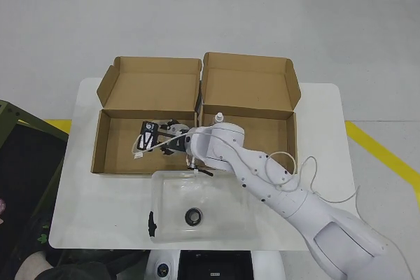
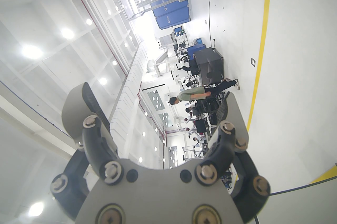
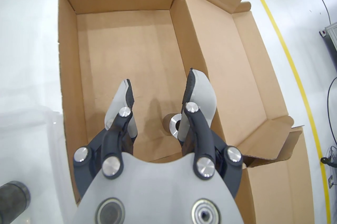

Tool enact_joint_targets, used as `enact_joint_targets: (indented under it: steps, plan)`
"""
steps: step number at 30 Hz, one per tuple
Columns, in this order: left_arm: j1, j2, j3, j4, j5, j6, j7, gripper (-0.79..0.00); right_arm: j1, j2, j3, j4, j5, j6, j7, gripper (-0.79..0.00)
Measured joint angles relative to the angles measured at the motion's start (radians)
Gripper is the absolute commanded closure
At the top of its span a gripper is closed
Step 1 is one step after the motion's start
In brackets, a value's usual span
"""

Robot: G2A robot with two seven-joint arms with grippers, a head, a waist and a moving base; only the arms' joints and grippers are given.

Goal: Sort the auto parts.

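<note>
**Item 1 – right gripper** (image 3: 160,78). It hangs over the left-hand box (image 3: 123,45), well above the walls. The fingers are partly open and grip nothing.

**Item 2 – silver part** (image 3: 173,127). This is a short, stubby cylinder with bright metal on its round end face and a dark bore at the centre. It lies on the cardboard floor of the left-hand box, close to the long wall that carries the lid flap. It is not between the fingertips. In the wrist view it appears back toward the wrist, just beside the lid-side finger (image 3: 200,93), which partly hides it. The bored face is turned up toward the wrist camera, so the axis looks tilted rather than flat, though I cannot tell exactly how. I judge this one already sorted.

**Item 3 – dark ring** (image 1: 193,217). A black, round part with a hole through it, lying alone in the clear bin (image 1: 169,183) at the near edge of the table (image 1: 112,210). It looks like the next to be sorted. From the right gripper it lies back toward the robot, across the box's near wall, and the right arm is plainly the nearer one.

**Item 4 – right-hand box** (image 1: 276,133). It stands open, touching the left-hand box along one side.

**Item 5 – left gripper** (image 2: 158,90). It is pointed up and out at the room, away from the table – fingers apart, holding nothing.
</note>
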Motion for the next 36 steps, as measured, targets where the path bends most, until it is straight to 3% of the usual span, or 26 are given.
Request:
enact_joint_targets:
  steps: [20,36]
  plan:
    - [0.000,0.000,0.000,0.000,0.000,0.000,0.000,-0.785,-0.367,0.129,0.227,-0.457,-0.026,-0.295,0.080,-0.376]
    - [0.000,0.000,0.000,0.000,0.000,0.000,0.000,-0.785,-0.536,0.187,0.272,-0.529,-0.098,-0.445,0.074,-0.382]
